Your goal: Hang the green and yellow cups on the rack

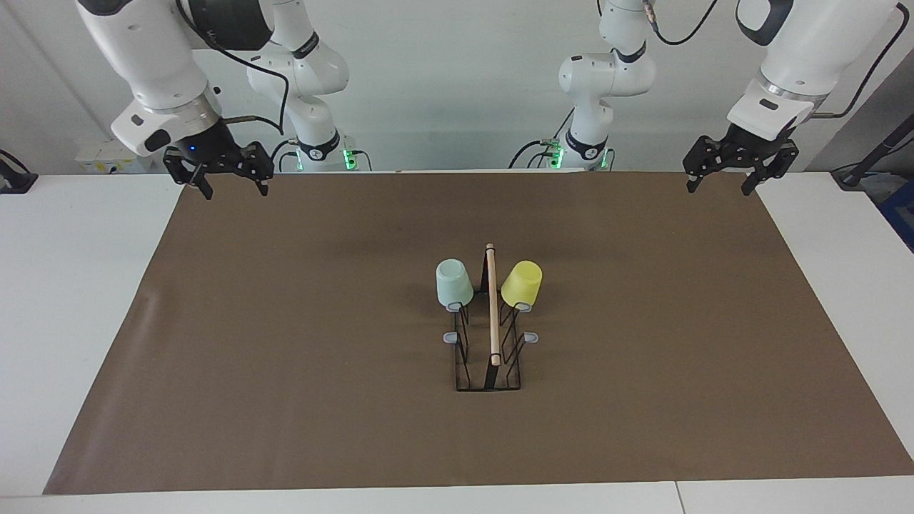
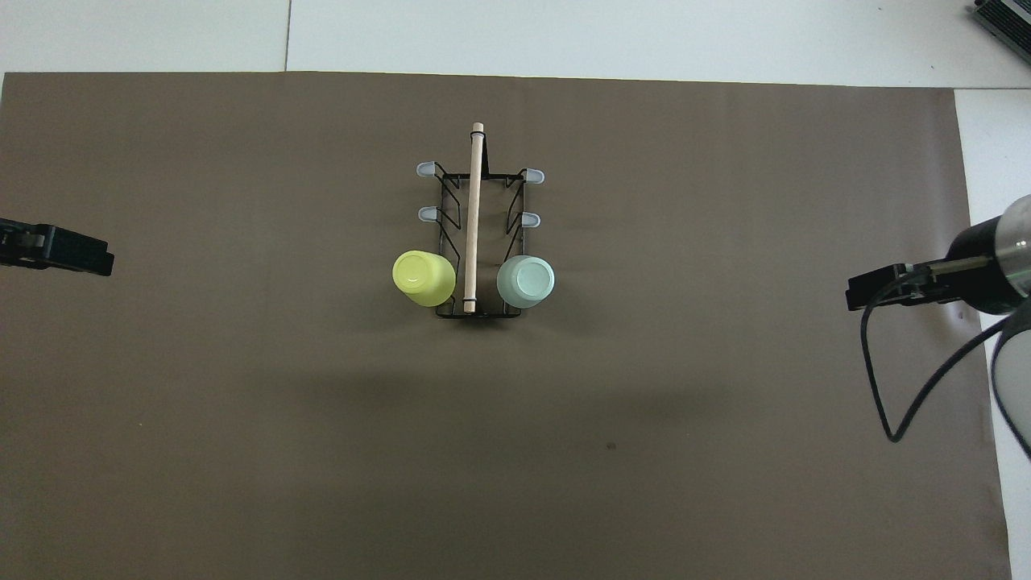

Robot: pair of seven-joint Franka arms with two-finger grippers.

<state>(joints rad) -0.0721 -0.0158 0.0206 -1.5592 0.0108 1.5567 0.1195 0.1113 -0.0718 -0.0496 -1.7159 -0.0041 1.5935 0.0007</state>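
Hidden bits first: the two rack prongs nearest the robots are covered by the cups, so their caps can't be seen. In the overhead view the left gripper is cut off at the frame edge, only a black block shows; the right gripper shows as a black tip with its wrist and a looping cable.

Rack: narrow black wire frame, light wooden dowel along the top, sitting mid-mat, long axis running away from the robots. Four grey-capped prongs are bare at the end farther from the robots.

Mint green cup: smooth tapered plastic, mouth down on a prong on the right arm's side of the dowel, tilted outward. Yellow cup: same shape, mouth down on the matching prong on the left arm's side, also tilted outward. Both sit at the rack end nearer the robots, dowel between them, not touching each other.

Brown mat: matte, flat, slight ripple near the right arm's end. It covers most of the white table, with white margins at both ends.

Right gripper: up in the air over the mat corner at its own end, fingers spread apart, nothing in them. Left gripper: over the mat corner at its end, fingers apart too, holding nothing. Both well apart from the rack, with plenty of bare mat all round it.
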